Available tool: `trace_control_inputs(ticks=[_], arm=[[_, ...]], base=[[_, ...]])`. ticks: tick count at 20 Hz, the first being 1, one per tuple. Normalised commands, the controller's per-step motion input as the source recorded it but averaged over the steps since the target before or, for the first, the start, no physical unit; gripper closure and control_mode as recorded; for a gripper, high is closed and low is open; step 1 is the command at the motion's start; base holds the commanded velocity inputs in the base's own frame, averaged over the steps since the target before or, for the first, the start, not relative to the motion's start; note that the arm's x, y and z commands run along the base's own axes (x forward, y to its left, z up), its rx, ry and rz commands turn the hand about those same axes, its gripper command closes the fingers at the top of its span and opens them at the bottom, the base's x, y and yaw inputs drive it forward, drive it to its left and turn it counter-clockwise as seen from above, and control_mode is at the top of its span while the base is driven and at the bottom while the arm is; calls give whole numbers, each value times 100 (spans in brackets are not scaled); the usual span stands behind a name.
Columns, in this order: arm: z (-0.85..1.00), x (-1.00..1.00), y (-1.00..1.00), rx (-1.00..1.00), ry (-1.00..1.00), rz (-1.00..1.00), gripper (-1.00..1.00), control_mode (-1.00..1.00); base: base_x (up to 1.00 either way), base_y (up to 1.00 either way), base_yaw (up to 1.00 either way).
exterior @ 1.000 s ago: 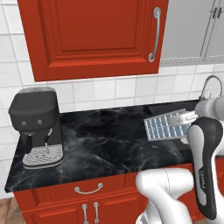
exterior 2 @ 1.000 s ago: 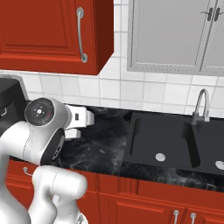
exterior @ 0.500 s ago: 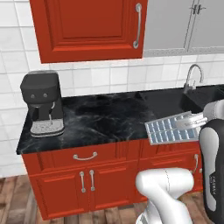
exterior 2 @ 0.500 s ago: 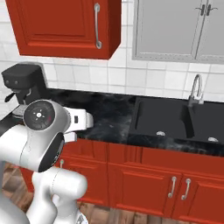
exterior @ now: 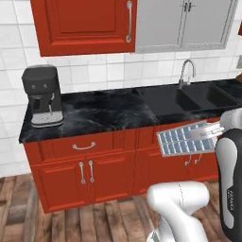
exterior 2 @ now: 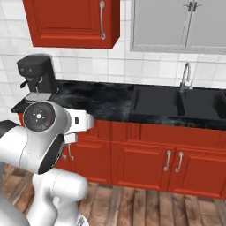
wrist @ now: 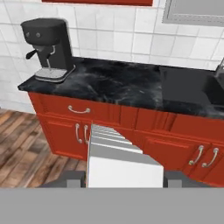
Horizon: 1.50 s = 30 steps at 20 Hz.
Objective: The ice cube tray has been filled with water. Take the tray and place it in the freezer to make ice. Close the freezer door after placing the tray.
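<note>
Fingers (wrist: 125,177) are clamped on the near end of the small flat pale grey ice cube tray (exterior: 185,139) with its two rows of square cells; in the hand view the two dark tips flank the tray's (wrist: 116,155) sides, so I read this as a firm hold. The tray hangs in the air in front of the red lower cabinets (exterior: 90,165), off the black marbled counter (exterior: 104,111) and below its edge as seen from the left base camera. The pale blue water (exterior: 177,141) sits glossy in the cells, and the tray looks close to level.

What has just changed is the whole backdrop: a second ago the counter filled the base views from close up, and now the cabinets, the wooden floor (exterior: 28,212) and the black coffee machine (exterior: 42,97) all sit farther off. That is the base backing away, not the kitchen moving, and the tray has come off the counter with me. For the task, I judge pickup done and the carry under way; the freezer is yet to be reached.

The tray's long axis runs straight out from the fingers, its free end pointing toward the cabinets. In the left base view that axis lies left-to-right, free end to the left. The dark sink (exterior 2: 159,101) and curved faucet (exterior 2: 187,76) stand off to the right.
</note>
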Motion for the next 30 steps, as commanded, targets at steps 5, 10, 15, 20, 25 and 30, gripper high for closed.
trace_control_inputs(ticks=[5,10,15,20,25,30], arm=[[0,0,0,0,0,0,100,100],[0,0,0,0,0,0,100,100],[0,0,0,0,0,0,100,100],[0,0,0,0,0,0,100,100],[0,0,0,0,0,0,100,100],[0,0,0,0,0,0,100,100]], base=[[-41,0,-37],[-33,0,-47],[-30,0,-53],[-32,0,-53],[-22,0,-54],[-6,0,-52]])
